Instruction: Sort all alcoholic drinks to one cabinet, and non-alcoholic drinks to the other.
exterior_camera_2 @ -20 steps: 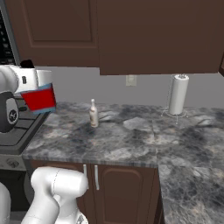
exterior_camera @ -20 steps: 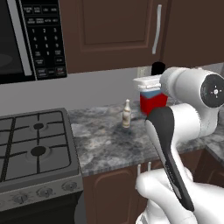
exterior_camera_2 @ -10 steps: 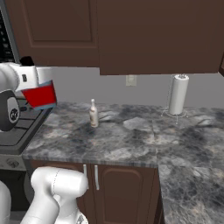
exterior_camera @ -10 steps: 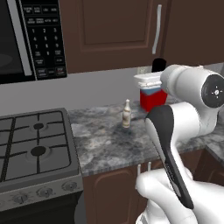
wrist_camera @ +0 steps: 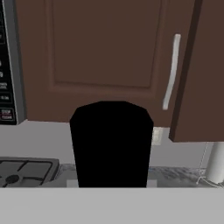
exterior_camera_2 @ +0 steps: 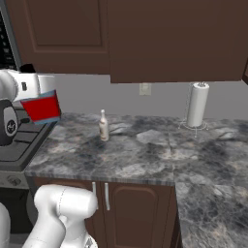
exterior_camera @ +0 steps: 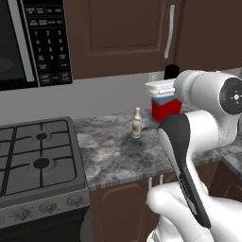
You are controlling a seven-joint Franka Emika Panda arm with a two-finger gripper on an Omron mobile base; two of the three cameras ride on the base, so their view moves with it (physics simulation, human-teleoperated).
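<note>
The tool is clamped on the squat blue bottle, whose red label faces the right base camera, and holds it in the air in front of the table, well short of the stove. In the left base view the same bottle shows its red label and pale blue shoulder just behind the arm's big white joint, with the black cap poking up above it. From the hand camera that cap is a broad black shape (very close to the lens) rising at the bottom centre. Behind it stands the dark brown wall cabinet, its panelled door closed, with the slim silver bar handle upright toward the door's right side. The slim pale bottle with a white cap stands upright on the grey marbled table, well apart from the held one. A paper towel roll stands farther right along the wall, and the microwave hangs above the stove.
</note>
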